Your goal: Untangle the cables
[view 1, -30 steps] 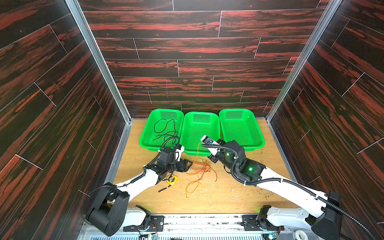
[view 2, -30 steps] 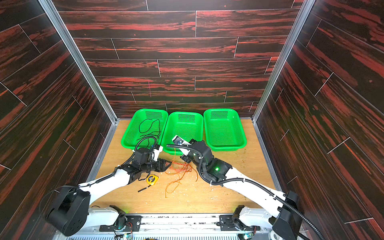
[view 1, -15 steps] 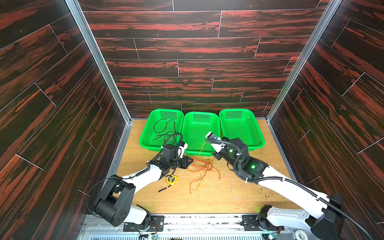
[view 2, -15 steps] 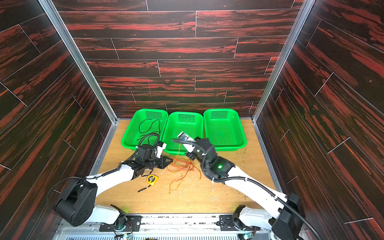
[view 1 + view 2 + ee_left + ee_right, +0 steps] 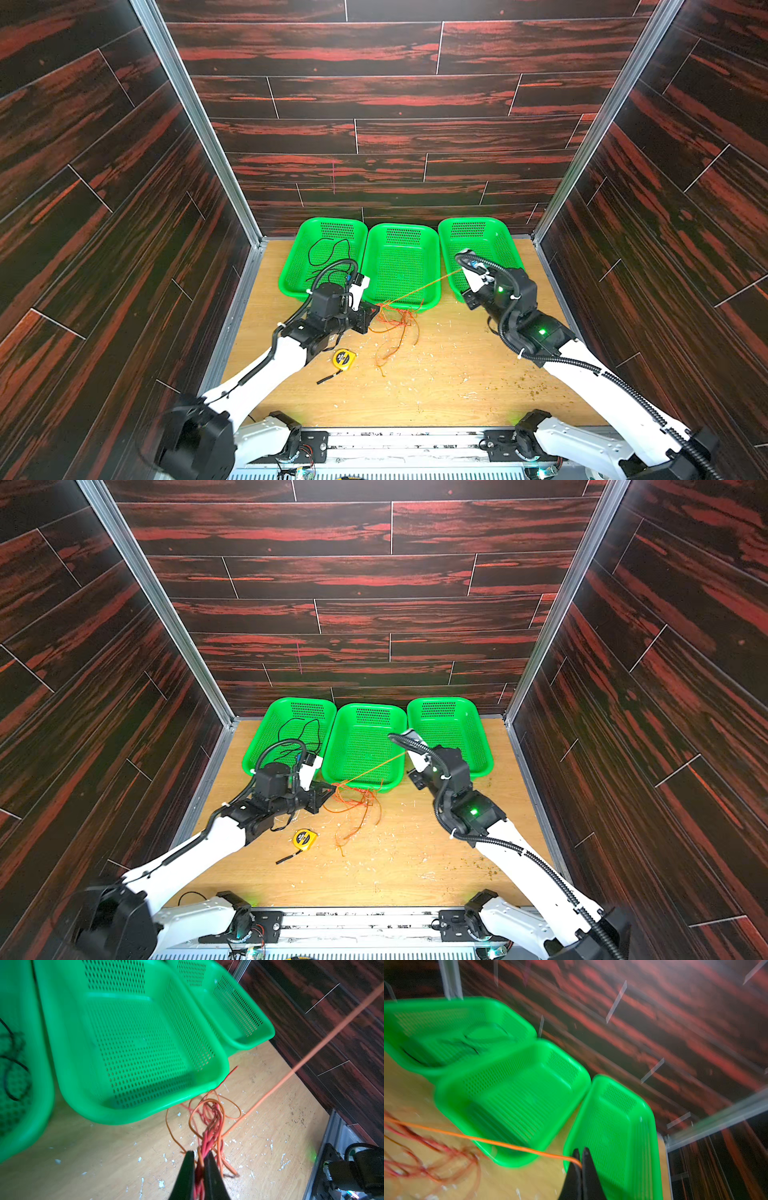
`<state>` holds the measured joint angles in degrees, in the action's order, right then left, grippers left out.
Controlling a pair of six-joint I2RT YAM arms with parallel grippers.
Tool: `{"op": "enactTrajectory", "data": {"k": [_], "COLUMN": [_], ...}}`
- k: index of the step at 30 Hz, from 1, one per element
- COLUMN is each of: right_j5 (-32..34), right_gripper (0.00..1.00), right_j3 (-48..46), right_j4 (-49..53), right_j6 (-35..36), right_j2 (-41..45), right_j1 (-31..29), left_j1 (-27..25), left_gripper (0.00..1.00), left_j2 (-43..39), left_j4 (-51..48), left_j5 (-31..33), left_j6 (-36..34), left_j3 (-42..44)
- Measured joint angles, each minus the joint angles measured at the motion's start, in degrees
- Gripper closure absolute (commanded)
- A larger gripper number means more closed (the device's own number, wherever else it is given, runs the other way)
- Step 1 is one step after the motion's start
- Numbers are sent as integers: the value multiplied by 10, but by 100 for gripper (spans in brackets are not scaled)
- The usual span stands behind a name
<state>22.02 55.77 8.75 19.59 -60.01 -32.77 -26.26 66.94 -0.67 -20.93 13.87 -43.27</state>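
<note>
Left gripper (image 5: 200, 1159) pinches the tangled red cable (image 5: 208, 1136), seemingly with some orange cable (image 5: 270, 1093) too; right gripper (image 5: 580, 1159) clamps its taut stretch

Through the right wrist camera everything smears: the green baskets' mesh is blurred, the black cable (image 5: 413, 1057) is only a dark streak, and the red cable (image 5: 431, 1145) blurs into a haze that runs off the frame. The right gripper (image 5: 581, 1160) is cut off there just behind its tips. In both top views those tips hide behind the wrist camera and hose, so where the orange cable (image 5: 419, 289) meets them can't be seen. At three o'clock from the left gripper (image 5: 374, 309), the knot's strands are too fine to sort by colour. The tape measure (image 5: 344, 358) has a label too small to read.
</note>
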Motion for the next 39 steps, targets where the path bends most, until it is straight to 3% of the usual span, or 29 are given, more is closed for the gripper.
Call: {"op": "enactTrajectory", "data": {"k": [7, 17, 24, 35, 39], "right_j5": [-35, -78, -138, -155, -163], "right_gripper": [100, 100, 100, 100, 100], "right_j3": [0, 16, 17, 72, 79], "right_j4": [31, 65, 82, 91, 94], "right_j6": [-13, -26, -46, -53, -59], "right_j2": [6, 8, 10, 18, 18], "right_j1": [40, 50, 55, 28, 27], "left_j1": [-6, -7, 2, 9, 9], "left_gripper": [100, 98, 88, 53, 50], "left_j2": [-26, -25, 6, 124, 113], "left_j4": [-21, -47, -84, -124, -121], "left_j5": [0, -14, -37, -48, -42], "left_j6": [-25, -51, -73, -90, -87], "left_j3": [-11, -16, -30, -75, -74]}}
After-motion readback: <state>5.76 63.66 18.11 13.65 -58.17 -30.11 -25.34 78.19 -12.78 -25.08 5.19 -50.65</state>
